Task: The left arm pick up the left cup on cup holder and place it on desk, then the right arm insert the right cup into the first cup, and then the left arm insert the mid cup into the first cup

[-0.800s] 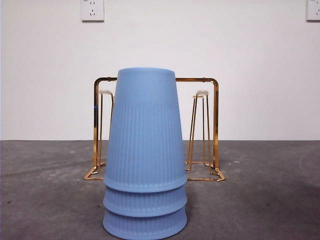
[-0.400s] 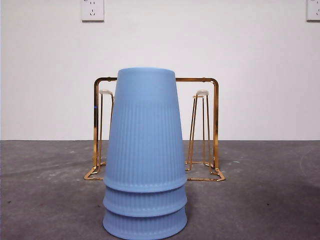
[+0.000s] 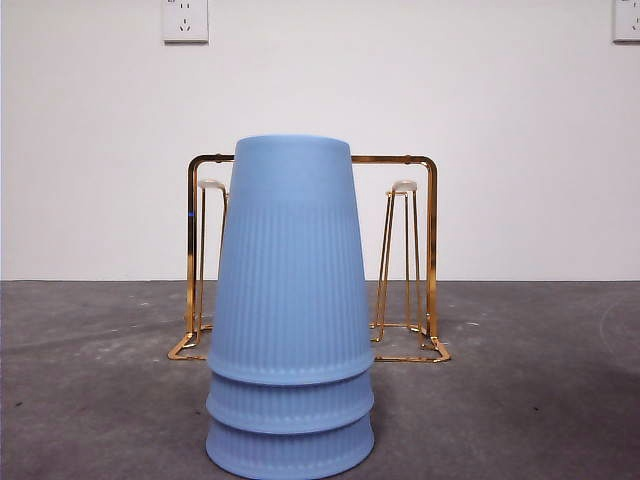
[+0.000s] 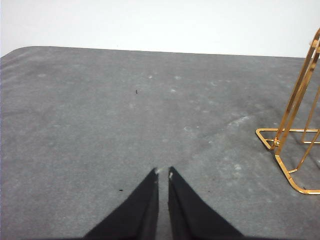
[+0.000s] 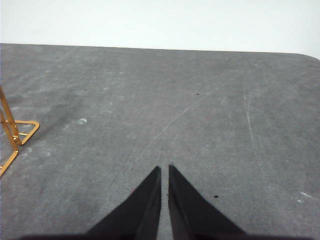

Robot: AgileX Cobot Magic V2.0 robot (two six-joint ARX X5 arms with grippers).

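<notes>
Looking done: three blue cups [image 3: 290, 310] nested upside down on the desk [image 3: 520, 400] before the empty rack [image 3: 431, 250], both grippers [image 4: 163, 172] [image 5: 164, 167] pinched together, empty, well clear.

Three cups [image 3: 290, 310] stand upside down on the desk [image 3: 520, 400], nested one over another in a single stack, near the front and about midway across. The cup holder [image 3: 431, 250] stands on the desk directly behind the stack, its frame showing on both sides of it, with one peg to the left and one to the right. The wall [image 3: 500, 120] rises behind the desk. Two sockets [image 3: 185, 20] sit high on the wall, one to the left of the stack, the other at the far right.
</notes>
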